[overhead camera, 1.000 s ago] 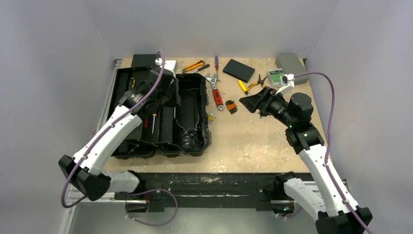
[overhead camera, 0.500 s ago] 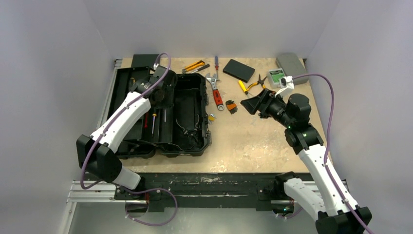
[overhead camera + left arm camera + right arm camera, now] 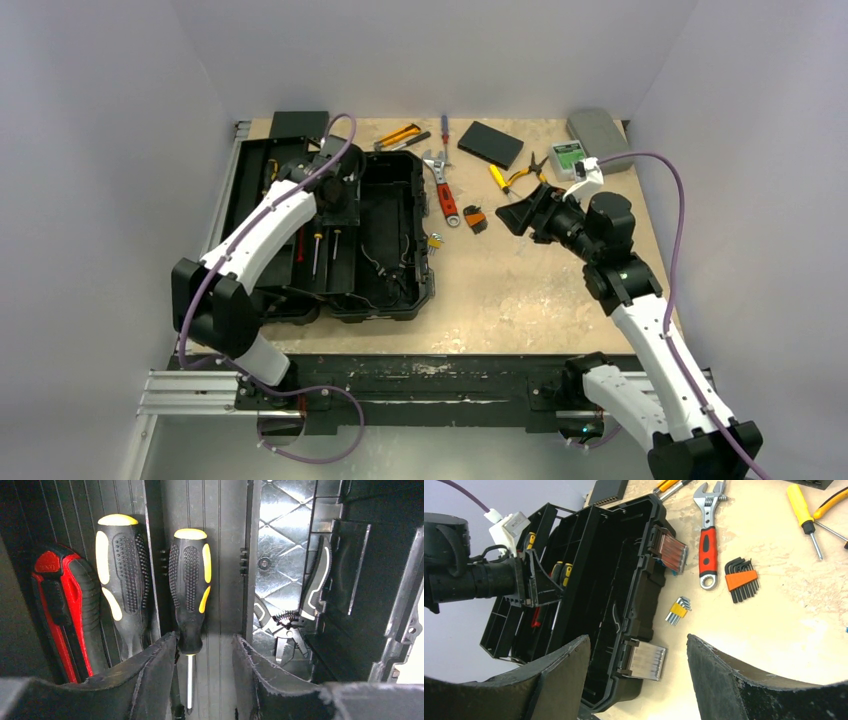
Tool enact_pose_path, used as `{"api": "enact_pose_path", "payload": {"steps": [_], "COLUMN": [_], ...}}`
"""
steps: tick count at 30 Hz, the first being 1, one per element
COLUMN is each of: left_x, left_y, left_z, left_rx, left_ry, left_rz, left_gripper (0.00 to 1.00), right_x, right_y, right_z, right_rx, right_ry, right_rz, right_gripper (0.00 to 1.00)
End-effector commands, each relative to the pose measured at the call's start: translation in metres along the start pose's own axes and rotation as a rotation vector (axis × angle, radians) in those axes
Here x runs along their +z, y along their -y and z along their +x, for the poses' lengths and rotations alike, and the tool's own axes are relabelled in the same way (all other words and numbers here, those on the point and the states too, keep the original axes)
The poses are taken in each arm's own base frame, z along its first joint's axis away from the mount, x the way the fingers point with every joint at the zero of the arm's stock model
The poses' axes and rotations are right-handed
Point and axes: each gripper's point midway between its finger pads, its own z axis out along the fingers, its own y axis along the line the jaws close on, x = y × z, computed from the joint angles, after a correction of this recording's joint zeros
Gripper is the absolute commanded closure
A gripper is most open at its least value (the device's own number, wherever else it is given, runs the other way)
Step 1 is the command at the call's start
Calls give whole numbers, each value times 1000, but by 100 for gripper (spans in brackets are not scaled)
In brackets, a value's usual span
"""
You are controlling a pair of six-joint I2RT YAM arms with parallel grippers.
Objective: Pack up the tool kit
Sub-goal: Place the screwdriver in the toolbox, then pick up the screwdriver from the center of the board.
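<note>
I have my right gripper point(image 3: 508, 214), fingers apart, just right of the black hex keys in their orange holder point(image 3: 474, 217), nearer than my left arm point(image 3: 262, 225).

Your 3 views share the toolbox point(image 3: 400, 185): top looks down from behind, left wrist close inside, right wrist farther off.
</note>
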Motion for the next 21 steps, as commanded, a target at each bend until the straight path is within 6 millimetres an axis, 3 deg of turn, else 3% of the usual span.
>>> {"api": "enact_pose_path", "payload": {"steps": [1, 4, 12, 17, 21], "left_x": [-27, -40, -84, -107, -123], "left_y": [7, 7, 25, 39, 60], "left_z": [-18, -21, -26, -25, -25], "left_rx": [-19, -26, -26, -21, 6], "left_ry": [86, 130, 282, 346, 381], "left_rz": [67, 95, 301, 428, 551], "left_gripper": [53, 50, 23, 1, 0], "right_x": [5, 10, 28, 36, 49], "right_y": [6, 9, 37, 74, 108], "right_z": [1, 5, 19, 18, 18], "right_rx": [-21, -17, -33, -91, -123], "right_ry": [2, -9, -107, -122, -179], "right_rz": [12, 13, 122, 296, 461], "right_gripper": [31, 31, 28, 20, 17]}}
